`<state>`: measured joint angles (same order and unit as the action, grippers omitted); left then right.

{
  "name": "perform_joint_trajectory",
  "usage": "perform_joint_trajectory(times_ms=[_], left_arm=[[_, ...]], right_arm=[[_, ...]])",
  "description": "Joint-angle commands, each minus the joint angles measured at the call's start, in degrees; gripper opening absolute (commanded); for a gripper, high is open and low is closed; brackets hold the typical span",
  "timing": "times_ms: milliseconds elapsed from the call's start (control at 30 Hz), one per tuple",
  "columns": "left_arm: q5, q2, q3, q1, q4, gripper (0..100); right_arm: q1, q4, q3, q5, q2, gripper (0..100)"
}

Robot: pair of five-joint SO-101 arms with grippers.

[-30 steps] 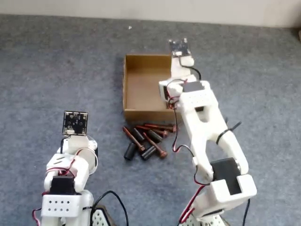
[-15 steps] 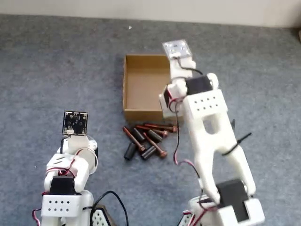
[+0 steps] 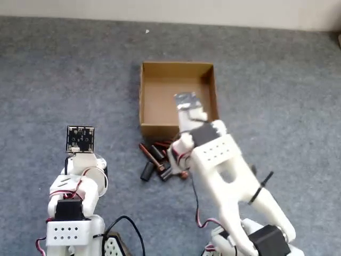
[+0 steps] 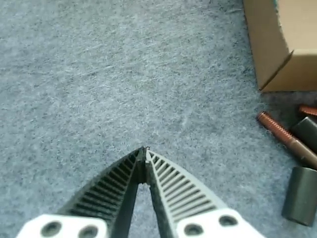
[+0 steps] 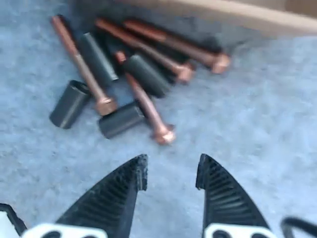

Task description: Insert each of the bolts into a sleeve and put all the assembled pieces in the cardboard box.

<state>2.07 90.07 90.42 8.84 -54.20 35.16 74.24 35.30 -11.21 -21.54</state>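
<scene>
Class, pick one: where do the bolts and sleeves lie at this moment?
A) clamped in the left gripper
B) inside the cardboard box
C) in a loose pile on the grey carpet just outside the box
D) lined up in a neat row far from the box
C: the bolts and sleeves lie jumbled on the grey carpet, against the outside of the cardboard box.

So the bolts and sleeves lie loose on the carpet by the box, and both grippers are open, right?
Only the right gripper is open; the left gripper is shut, as the left wrist view shows. The bolts and sleeves do lie loose by the cardboard box.
</scene>
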Motion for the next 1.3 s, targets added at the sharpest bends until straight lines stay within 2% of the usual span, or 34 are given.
perform_joint_trajectory(times_ms=[0, 367, 567, 833, 1267], left_arm=[[-0.9, 0.6, -0.3, 1.0, 1.5, 1], [-0.9, 0.6, -0.3, 1.0, 1.5, 1], [-0.9, 0.6, -0.3, 1.0, 1.5, 1], [-0.9, 0.6, -0.3, 1.0, 1.5, 1], [-0.9, 0.6, -0.3, 1.0, 1.5, 1]], right_arm=[[4.3, -7.7, 2.4, -1.0, -2.2, 15.2], [5.0, -15.2, 3.3, -0.8, -2.0, 15.2], [4.3, -15.8, 2.8, 6.8, 6.5, 15.2], [0.0, -16.1, -7.5, 12.7, 20.7, 15.2], [-0.1, -19.2, -8.9, 17.6, 21.8, 15.2]])
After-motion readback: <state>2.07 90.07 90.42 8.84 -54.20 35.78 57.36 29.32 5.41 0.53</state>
